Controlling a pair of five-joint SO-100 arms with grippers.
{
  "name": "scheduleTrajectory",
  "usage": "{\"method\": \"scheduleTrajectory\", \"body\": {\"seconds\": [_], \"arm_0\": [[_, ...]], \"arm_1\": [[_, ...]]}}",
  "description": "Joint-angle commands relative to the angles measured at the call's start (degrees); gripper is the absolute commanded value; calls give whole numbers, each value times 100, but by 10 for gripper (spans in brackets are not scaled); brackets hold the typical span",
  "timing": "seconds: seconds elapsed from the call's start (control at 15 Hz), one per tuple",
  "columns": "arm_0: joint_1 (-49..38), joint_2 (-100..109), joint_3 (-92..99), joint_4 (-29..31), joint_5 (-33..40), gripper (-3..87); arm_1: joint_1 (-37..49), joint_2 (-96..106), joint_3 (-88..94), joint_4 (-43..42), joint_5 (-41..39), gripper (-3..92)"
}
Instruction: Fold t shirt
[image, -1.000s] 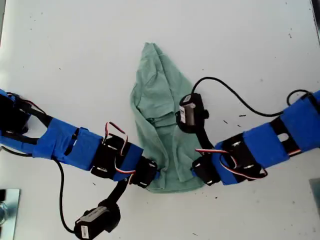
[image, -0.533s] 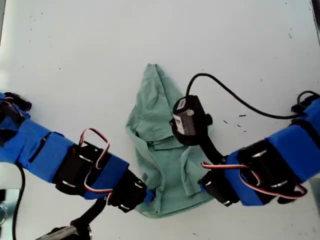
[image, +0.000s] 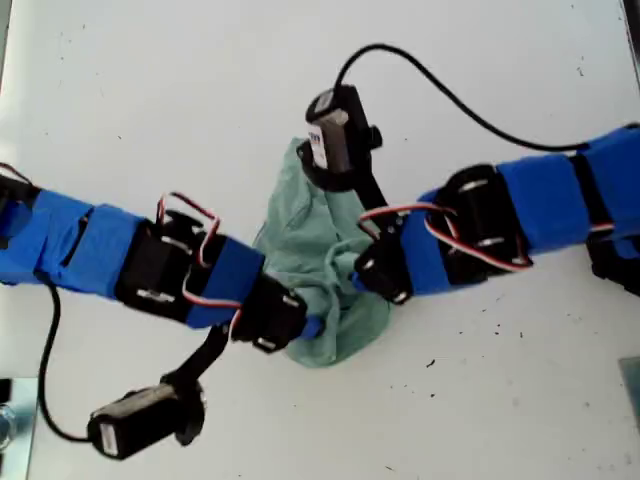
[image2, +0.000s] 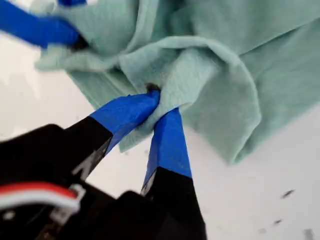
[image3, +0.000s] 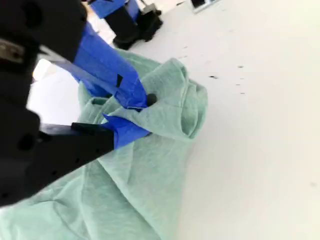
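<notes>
Two grippers pinch one bunched t shirt (image: 315, 250) mid-tabletop (image: 150, 90), its long axis running from the far end toward the exterior view's near edge. My first gripper (image2: 157, 107) has its jaws closed on a fold; my second gripper (image3: 137, 115) clamps another fold at the near end.

A white table (image: 150, 90), speckled with small dark marks (image: 432, 363).

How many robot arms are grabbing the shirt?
2. One arm comes from the exterior view's left, the other arm from its right; both pinch the green shirt near its lower edge.
</notes>
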Motion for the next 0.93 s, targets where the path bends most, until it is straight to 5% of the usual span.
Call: {"method": "scheduleTrajectory", "body": {"seconds": [0.0, 0.13, 0.2, 0.27, 0.4, 0.73, 0.87], "arm_0": [[-940, 624, -53, 123, 624, 35], [-1652, 984, 211, 325, 800, 48], [-1916, 1160, 439, 334, 870, 109], [-2109, 1310, 642, 422, 879, 220], [-2426, 2197, 1494, 466, 721, 296], [-3568, 6354, 6504, -1090, 299, 281], [-3647, 7277, 7761, -1099, 272, 270]], "arm_1": [[791, 378, -70, -281, -677, -2], [1441, 501, 88, -290, -1020, -1], [1740, 527, 193, -334, -1011, 75], [2013, 545, 290, -334, -861, 237], [2514, 650, 492, -352, -773, 475], [4166, 4166, 4236, -1854, -246, 308], [4553, 5774, 5247, -1160, -272, 285]]}}
